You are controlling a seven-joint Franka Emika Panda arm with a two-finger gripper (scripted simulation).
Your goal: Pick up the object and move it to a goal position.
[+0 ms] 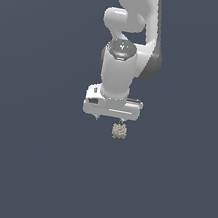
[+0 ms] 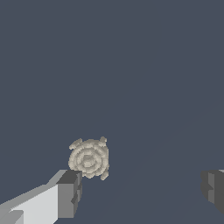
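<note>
The white Panda arm (image 1: 122, 57) hangs over the flat dark slate-grey desk (image 1: 19, 166), its white hand (image 1: 110, 119) spread wide and holding nothing. The small beige, bumpy, roughly cylindrical object (image 1: 120, 131) sits on the desk just beside one grey fingertip (image 2: 70, 192), off-centre, not squarely between them. Nothing gripped yet, so centring, lifting and the carry to the goal all look left to do.

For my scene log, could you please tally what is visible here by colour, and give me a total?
Beige-tan: 1, the lumpy object, lying just beyond one fingertip rather than between the two.
White: 1, the robot arm with its open hand.
Total: 2
</note>
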